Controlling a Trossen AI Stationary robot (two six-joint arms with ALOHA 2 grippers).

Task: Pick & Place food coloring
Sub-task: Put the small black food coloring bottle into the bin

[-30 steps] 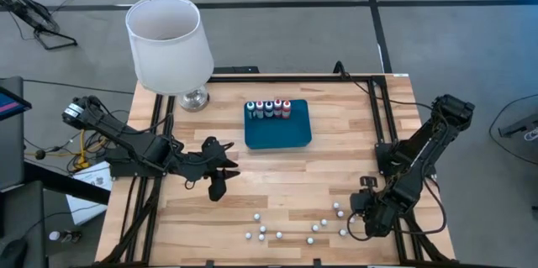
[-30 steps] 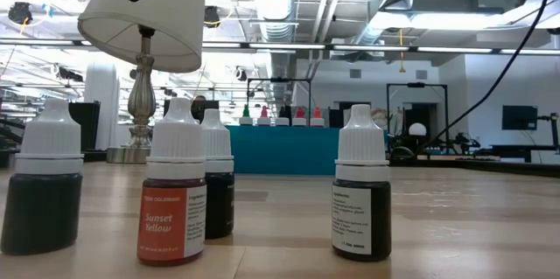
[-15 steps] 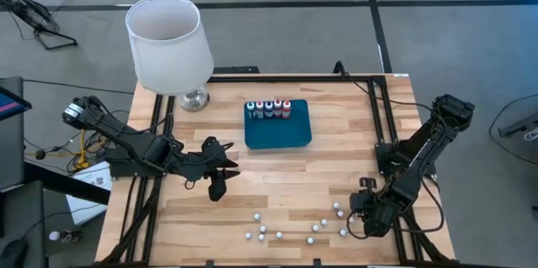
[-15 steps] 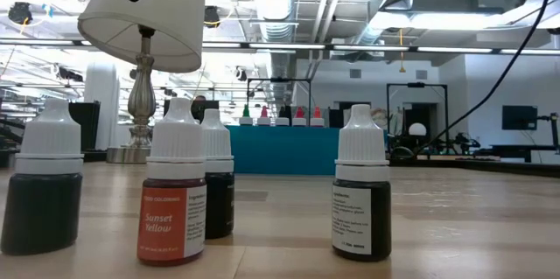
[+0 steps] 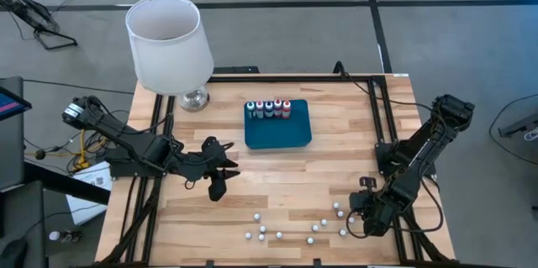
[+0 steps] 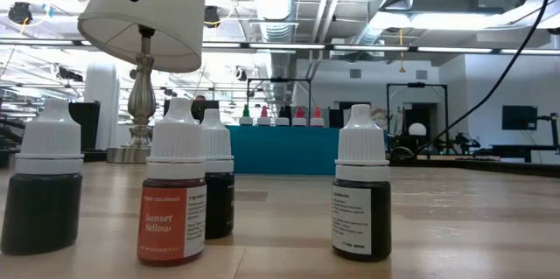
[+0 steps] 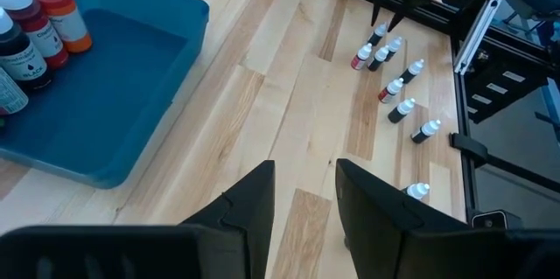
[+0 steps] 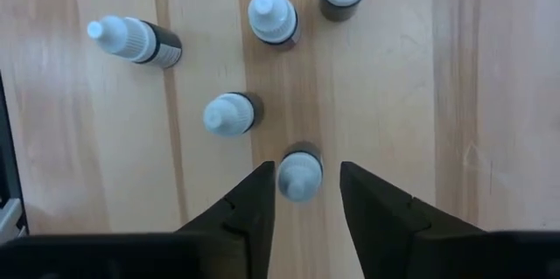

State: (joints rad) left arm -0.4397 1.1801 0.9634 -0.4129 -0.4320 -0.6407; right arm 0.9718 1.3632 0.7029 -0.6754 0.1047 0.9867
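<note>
Right claw (image 8: 302, 193) sits over the near desk (image 5: 277, 176) edge, fingers apart around one food coloring bottle (image 8: 300, 175), not gripping yet. I'd center on the cap before squeezing. Left claw (image 7: 304, 193) waits mid-desk, part-open and empty; blue tray (image 5: 286, 138) behind.

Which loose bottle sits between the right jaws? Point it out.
The white-capped bottle standing upright directly between the right gripper jaws; the other bottles stand farther ahead, outside them.

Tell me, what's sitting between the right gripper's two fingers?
A white-capped food coloring bottle stands upright between the right gripper fingers, not yet clamped; the right wrist view shows it.
</note>
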